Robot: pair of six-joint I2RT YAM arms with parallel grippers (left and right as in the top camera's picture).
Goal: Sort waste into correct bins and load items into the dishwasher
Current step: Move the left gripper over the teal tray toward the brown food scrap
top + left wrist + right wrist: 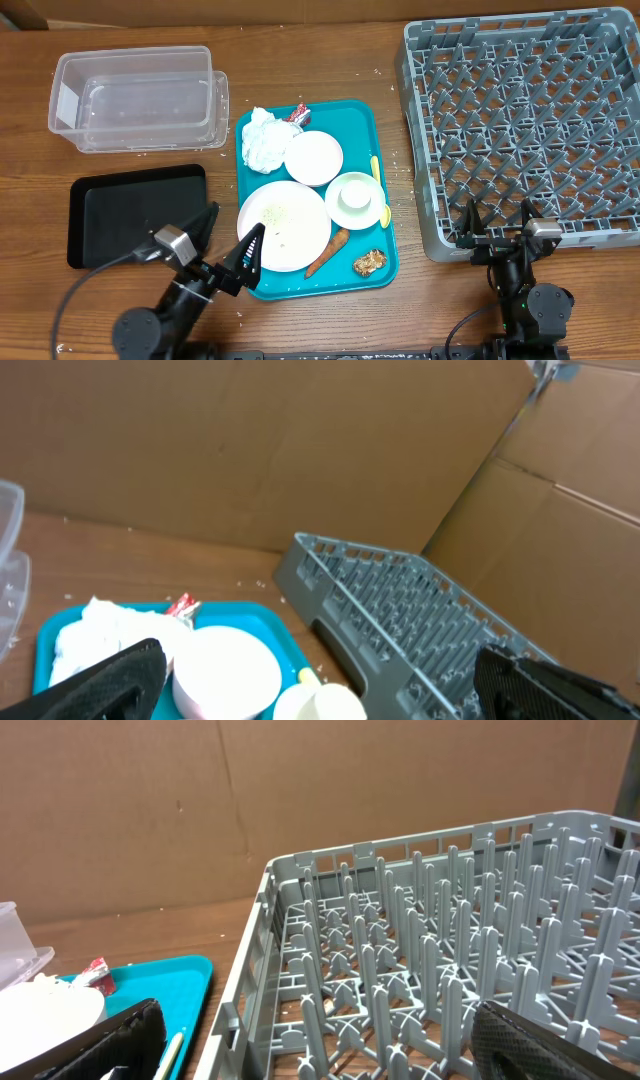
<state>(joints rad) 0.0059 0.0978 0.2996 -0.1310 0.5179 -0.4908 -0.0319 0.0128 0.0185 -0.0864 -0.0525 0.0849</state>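
Note:
On the teal tray [383, 262] lie crumpled napkins [262, 140], a red-and-white wrapper [299, 115], a pink plate [314, 157], a large white plate [290, 235] with rice [272, 213], a white bowl [353, 200], a yellow spoon [378, 185], a carrot piece [328, 253] and a brown chunk [369, 263]. My left gripper [228, 240] is open at the tray's front left corner, holding nothing. My right gripper [497, 228] is open at the front edge of the grey dish rack [525, 120]. In the left wrist view the pink plate [225, 670] sits between the fingers.
A clear plastic tub [135, 98] stands at the back left. A flat black tray [135, 212] lies in front of it, beside my left arm. Cardboard walls rise behind the table. The rack's near wall [250, 980] is close before the right gripper [318, 1020].

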